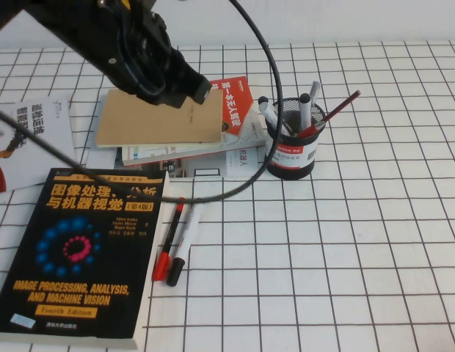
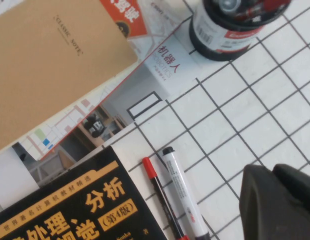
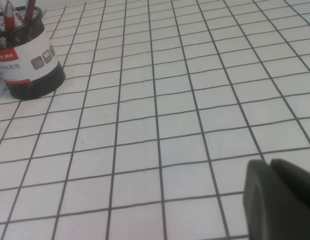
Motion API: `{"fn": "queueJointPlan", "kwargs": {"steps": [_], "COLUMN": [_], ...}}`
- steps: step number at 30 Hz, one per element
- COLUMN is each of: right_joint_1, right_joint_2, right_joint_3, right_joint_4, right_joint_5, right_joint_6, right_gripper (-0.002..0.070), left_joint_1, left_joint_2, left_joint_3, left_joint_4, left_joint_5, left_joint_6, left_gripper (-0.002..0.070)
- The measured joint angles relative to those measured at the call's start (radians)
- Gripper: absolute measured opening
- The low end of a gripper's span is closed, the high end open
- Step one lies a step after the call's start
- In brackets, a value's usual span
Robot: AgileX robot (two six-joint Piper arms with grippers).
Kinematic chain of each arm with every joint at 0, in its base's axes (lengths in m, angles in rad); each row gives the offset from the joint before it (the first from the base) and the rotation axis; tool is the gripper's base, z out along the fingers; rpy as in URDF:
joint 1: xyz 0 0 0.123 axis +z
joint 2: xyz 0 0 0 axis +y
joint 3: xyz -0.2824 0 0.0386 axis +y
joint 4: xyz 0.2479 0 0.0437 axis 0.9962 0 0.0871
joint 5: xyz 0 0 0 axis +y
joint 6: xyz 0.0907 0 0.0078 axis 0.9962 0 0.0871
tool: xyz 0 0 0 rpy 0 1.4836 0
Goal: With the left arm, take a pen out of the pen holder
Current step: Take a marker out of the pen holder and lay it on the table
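**Desk:** Where is the left gripper relative to the pen holder?

**Operator:** I see the left gripper (image 1: 200, 92) raised over the brown notebook (image 1: 158, 117), to the left of the pen holder (image 1: 292, 150) and well apart from it. Its fingers (image 2: 260, 200) are pressed together with nothing between them.

**Desk:** And the pens?

**Operator:** I count several markers and a red pencil (image 1: 339, 108) standing in the pen holder, leaning against its mesh rim. Two more lie flat on the checked cloth (image 1: 345, 249), left of the holder and nearer my side. They are a red pen (image 1: 169, 236) and a white marker (image 1: 185, 238) with a black cap. They lie side by side, just beside the black textbook (image 1: 73, 257).

**Desk:** And the right arm?

**Operator:** I only get the right gripper (image 3: 269, 167) on its own wrist camera. It is low over bare cloth, well apart from the pen holder. Its two dark fingers meet with only a seam between them, and they hold nothing.
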Motion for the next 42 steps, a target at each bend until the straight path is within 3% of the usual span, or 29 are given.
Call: {"fn": "queueJointPlan", "kwargs": {"steps": [8,15,22,33,38,42], "right_joint_1": [0.000,0.000,0.000,0.000,0.000,0.000], "right_joint_2": [0.000,0.000,0.000,0.000,0.000,0.000], "right_joint_3": [0.000,0.000,0.000,0.000,0.000,0.000], "right_joint_4": [0.000,0.000,0.000,0.000,0.000,0.000], "right_joint_5": [0.000,0.000,0.000,0.000,0.000,0.000], "right_joint_6": [0.000,0.000,0.000,0.000,0.000,0.000], "right_gripper": [-0.0016,-0.0016,-0.0017,-0.0017,-0.0016,-0.0016], "left_joint_1": [-0.112,-0.126,-0.126,-0.124,-0.110,0.006], "left_joint_2": [-0.291,-0.558,-0.728,-0.897,-1.023,-1.180], "left_joint_3": [0.395,0.757,0.935,0.956,1.087,1.280], "left_joint_4": [0.044,0.120,0.188,0.338,0.415,0.432], "left_joint_5": [-0.189,-0.369,-0.308,-0.201,-0.379,-0.617], "left_joint_6": [-0.026,-0.163,-0.227,-0.301,-0.301,-0.301], "left_gripper": [0.0001,0.0001,0.0001,0.0001,0.0001,0.0001]}}
